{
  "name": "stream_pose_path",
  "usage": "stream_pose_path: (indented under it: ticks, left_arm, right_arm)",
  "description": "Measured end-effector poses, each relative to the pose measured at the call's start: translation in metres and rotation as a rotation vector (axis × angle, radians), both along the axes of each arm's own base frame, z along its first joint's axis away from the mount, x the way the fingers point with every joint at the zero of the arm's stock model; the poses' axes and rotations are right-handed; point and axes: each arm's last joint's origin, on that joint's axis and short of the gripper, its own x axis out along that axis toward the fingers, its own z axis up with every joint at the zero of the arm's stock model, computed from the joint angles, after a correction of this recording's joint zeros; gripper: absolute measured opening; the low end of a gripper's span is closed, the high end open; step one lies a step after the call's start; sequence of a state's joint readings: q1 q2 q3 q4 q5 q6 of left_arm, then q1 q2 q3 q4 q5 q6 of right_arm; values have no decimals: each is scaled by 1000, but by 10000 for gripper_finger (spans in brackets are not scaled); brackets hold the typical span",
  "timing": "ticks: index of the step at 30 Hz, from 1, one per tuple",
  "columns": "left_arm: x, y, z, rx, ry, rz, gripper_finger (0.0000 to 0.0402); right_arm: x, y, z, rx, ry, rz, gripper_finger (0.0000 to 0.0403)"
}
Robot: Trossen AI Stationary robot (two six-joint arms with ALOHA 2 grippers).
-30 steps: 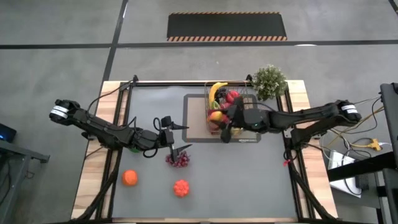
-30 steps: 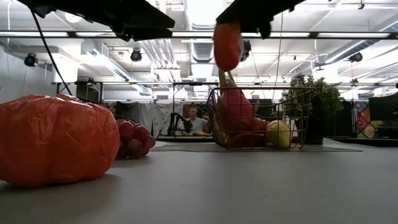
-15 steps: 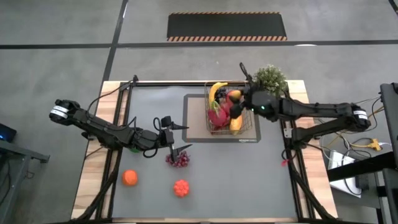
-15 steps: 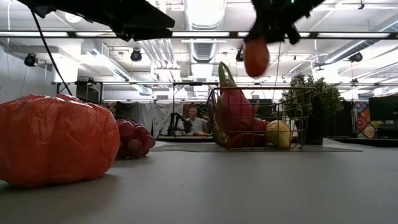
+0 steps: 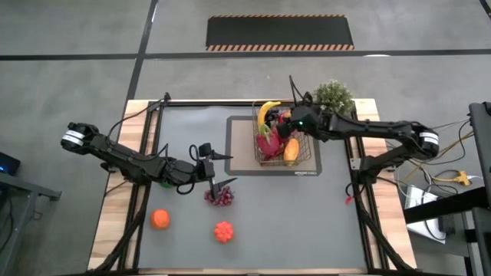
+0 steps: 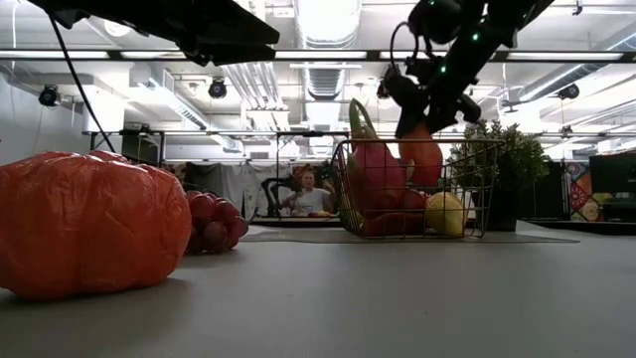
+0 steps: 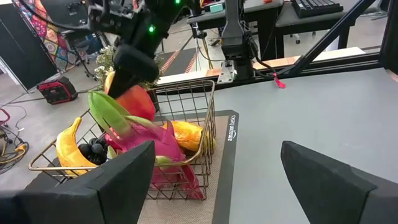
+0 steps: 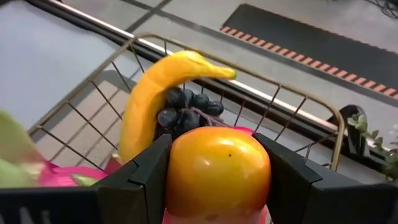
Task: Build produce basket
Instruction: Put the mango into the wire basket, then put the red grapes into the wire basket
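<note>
Starting at the left of the table: the left gripper (image 5: 217,170) hangs well above the mat with its fingers spread wide, holding nothing, near a bunch of red grapes (image 5: 220,197). Nearer the front edge sit 2 more loose pieces of produce, an orange (image 5: 159,219) and a bumpy red-orange fruit (image 5: 223,231). So at least 4 items are not packed yet, counting a green one under the left arm.

Moving right, the basket (image 5: 305,157) sits on its dark-bordered mat (image 5: 239,146) at the back middle of the table. It already holds a banana (image 8: 152,93), dark grapes (image 8: 186,107), a pink dragon fruit (image 7: 158,140) and a yellow-orange mango-looking piece (image 5: 291,152).

The right gripper (image 8: 216,177) is right over the back part of the basket, fingers pinched on an orange-red fruit (image 8: 217,171). In the low view that fruit hangs at about rim level, so I'd say it's mid-drop-off: the placing step, not done.

Next move, my guess: lower a touch into a free spot beside the dragon fruit, let go, and lift straight up so the fingers don't snag the wire. The pile is getting tall, so it could roll. Far right, a potted plant (image 5: 333,98) stands just beyond the basket's corner.
</note>
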State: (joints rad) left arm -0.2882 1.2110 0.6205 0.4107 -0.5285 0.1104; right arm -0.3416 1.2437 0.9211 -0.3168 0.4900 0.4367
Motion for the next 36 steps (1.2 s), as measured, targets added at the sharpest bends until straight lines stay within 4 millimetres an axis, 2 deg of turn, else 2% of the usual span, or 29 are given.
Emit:
stream_pose_path:
  ticks: [8, 20, 28, 32, 36]
  left_arm:
    - [0, 0, 0, 0, 1, 0, 329]
    - [0, 0, 0, 0, 1, 0, 329]
    - [0, 0, 0, -2, 0, 0, 329]
    - [0, 0, 0, -3, 0, 0, 329]
    - [0, 0, 0, -7, -1, 0, 329]
  right_arm:
    - [3, -2, -8, 22, 19, -17, 190]
    - [1, -2, -9, 27, 39, -26, 243]
    - [0, -2, -10, 27, 60, -22, 248]
    - [0, -1, -7, 17, 67, -11, 249]
    - [2, -2, 7, -13, 57, 16, 249]
